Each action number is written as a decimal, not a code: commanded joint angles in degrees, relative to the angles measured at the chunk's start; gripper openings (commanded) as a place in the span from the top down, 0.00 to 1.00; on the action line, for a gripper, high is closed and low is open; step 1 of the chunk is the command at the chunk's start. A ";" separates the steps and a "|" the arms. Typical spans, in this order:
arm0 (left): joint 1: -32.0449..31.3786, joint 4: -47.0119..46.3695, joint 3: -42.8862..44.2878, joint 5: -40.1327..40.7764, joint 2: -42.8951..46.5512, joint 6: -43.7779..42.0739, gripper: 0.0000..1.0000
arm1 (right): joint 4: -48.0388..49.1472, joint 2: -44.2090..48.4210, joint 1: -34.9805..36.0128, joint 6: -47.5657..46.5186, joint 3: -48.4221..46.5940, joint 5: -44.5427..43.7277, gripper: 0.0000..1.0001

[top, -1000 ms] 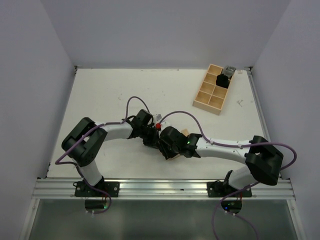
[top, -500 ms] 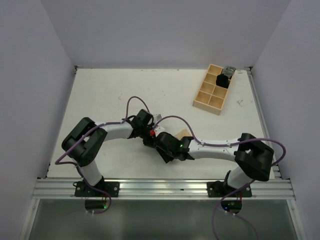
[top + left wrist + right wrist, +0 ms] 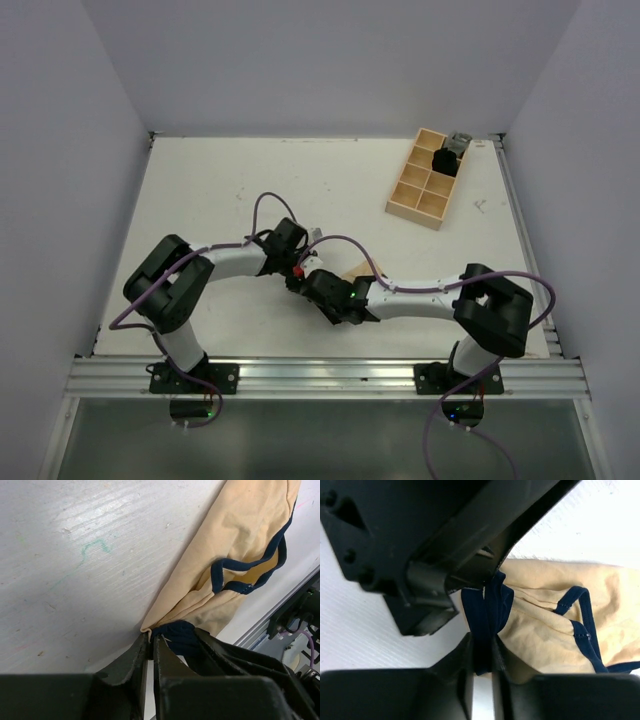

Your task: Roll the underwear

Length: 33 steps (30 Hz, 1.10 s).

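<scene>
so the left gripper [image 3: 151, 647] pinches the underwear [image 3: 240, 540] corner, the right gripper [image 3: 482, 660] clamps its dark trim [image 3: 487, 602] right beside, front middle of the table [image 3: 220, 200]. I'd pull it taut and roll evenly, no bunching

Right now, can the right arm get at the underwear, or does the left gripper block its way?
Probably yes. The right gripper has the dark trim of the underwear between its fingers, close beside the left gripper. That one pinches the same trim and seems to leave it room.
</scene>
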<state>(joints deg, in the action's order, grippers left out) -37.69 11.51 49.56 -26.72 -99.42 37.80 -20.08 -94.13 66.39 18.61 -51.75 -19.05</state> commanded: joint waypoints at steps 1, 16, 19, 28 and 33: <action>0.07 2.55 1.94 4.56 2.29 2.01 0.86 | 0.12 0.43 0.32 2.13 -0.38 -3.01 0.86; 6.67 6.52 0.72 11.43 13.53 -4.49 0.63 | 17.75 9.48 -9.76 16.45 14.72 25.22 1.00; 6.67 3.44 -3.85 10.64 17.31 -3.61 0.62 | 23.84 12.90 -12.25 18.65 19.47 27.75 1.00; 5.79 -5.26 -11.06 2.39 19.70 -2.82 0.60 | 43.09 22.49 -12.34 29.20 36.34 28.37 1.00; 4.38 -13.41 -13.52 -2.45 18.12 -1.95 0.60 | 42.06 24.25 -12.34 29.82 37.51 27.66 1.00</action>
<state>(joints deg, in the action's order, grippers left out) -32.42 7.53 37.34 -24.18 -80.82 35.40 19.29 -70.81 53.89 46.22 -14.79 8.58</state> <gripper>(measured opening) 0.400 0.089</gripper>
